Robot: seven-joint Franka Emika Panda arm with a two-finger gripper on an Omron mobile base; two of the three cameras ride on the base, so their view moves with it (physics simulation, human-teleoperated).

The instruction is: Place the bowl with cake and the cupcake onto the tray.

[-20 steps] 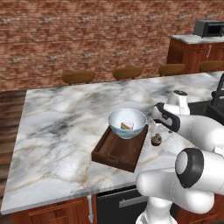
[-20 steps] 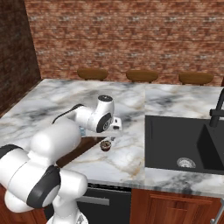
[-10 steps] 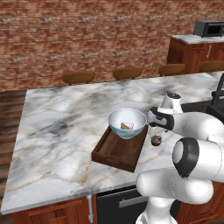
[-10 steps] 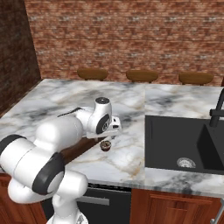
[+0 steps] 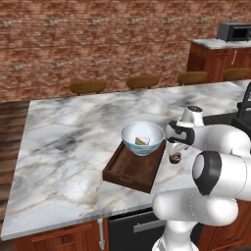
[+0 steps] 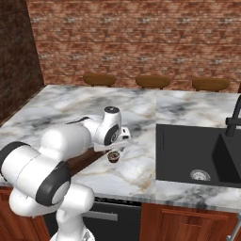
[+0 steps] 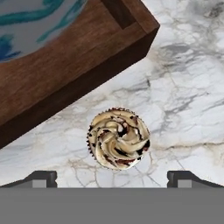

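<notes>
Currently on step two of the task. The bowl (image 5: 142,138) w/ the cake wedge (image 5: 142,140) sits in the tray (image 5: 128,171), at its far end, so that half looks done. The cupcake (image 7: 118,138) is not yet placed: it stands on the marble bench (image 5: 68,147), just beside the tray's far corner but apart from it, on the sink (image 6: 197,160) side.

My gripper (image 7: 112,177) hangs right above the cupcake, jaws wide, nothing held. In the hand view the two fingertips (image 7: 40,177) flank the cupcake w/ room to spare on both sides, though it sits slightly up-frame of the line between them. From the left base view the gripper (image 5: 175,148) appears close over the cupcake (image 5: 174,158).

Next move, in my judgement: descend straight, small fwd correction to centre the cupcake, close gently on the wrapper. It's small and light, so it may tip or squirt out if the pads catch only the frosting. Then lift, carry across the tray wall, set down in the free near end, clear of the bowl.
</notes>
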